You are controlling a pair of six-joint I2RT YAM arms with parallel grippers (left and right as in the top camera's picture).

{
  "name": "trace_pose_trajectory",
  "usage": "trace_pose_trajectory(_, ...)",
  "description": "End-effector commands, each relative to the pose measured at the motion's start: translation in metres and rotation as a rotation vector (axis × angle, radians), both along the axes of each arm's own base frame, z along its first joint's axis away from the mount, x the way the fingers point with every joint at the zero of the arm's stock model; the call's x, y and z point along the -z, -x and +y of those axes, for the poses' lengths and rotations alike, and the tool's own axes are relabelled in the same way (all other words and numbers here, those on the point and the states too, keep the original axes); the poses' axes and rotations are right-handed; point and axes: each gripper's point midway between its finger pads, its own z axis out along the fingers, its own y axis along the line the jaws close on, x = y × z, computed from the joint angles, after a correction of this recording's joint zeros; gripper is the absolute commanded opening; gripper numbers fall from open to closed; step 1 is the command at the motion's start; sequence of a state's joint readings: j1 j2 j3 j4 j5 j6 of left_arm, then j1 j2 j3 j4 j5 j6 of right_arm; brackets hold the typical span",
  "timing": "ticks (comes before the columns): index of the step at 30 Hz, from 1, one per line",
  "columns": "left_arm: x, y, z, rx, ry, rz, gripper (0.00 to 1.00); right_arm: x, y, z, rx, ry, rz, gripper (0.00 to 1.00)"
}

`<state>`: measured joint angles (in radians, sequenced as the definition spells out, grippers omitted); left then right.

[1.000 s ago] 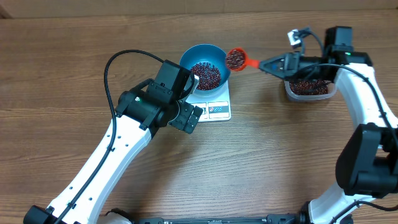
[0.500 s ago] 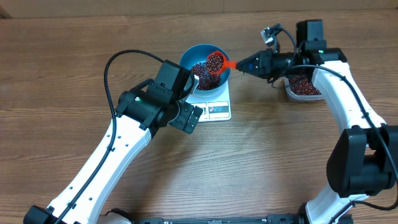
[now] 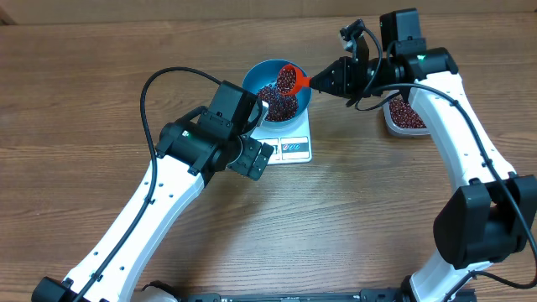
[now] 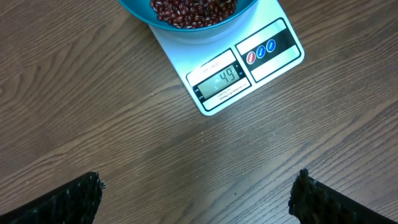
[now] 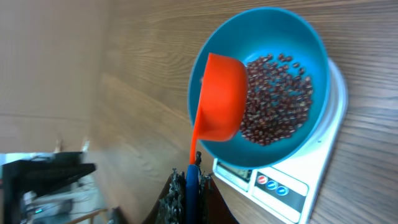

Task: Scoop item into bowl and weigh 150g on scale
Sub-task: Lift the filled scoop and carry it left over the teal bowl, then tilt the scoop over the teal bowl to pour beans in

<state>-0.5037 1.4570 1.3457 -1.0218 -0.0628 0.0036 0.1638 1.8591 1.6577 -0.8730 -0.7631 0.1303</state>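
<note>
The blue bowl stands on the white scale with a heap of red-brown beans in it. My right gripper is shut on the handle of an orange scoop, which hangs tipped over the bowl's right rim with beans in its cup. In the right wrist view the scoop shows its back above the beans in the bowl. My left gripper is open and empty over bare wood in front of the scale, whose display reads 49.
A clear plastic tub holding more beans sits to the right of the scale, under my right arm. My left arm reaches up from the lower left, its wrist close to the bowl's left side. Bare wooden table surrounds the scale.
My right arm has carried the loaded scoop leftward from beside the bowl to over its rim and tipped it. The left arm has not moved.
</note>
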Motion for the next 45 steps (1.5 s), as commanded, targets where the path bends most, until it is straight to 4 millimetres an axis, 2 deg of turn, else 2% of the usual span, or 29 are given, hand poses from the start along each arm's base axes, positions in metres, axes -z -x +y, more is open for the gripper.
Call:
trace_pose_trajectory(1, -0.0025, 0.0022, -0.0012, 0.019, 0.007, -0.005, 1.00, -0.0157, -0.0065, 0.0006, 0.018, 0.050, -0.072, 0.04)
trace_pose_trajectory(32, -0.0025, 0.0022, -0.0012, 0.019, 0.007, -0.005, 1.00, -0.0126, -0.0026, 0.0014, -0.018, 0.075, -0.094, 0.04)
trace_pose_trajectory(37, -0.0025, 0.0022, -0.0012, 0.020, 0.007, -0.006, 1.00, -0.0074, -0.0092, -0.0065, 0.066, 0.107, -0.053, 0.04)
trace_pose_trajectory(45, -0.0025, 0.0022, -0.0012, 0.019, 0.007, -0.005, 1.00, -0.0082, -0.0049, 0.0017, 0.049, 0.095, -0.043, 0.04)
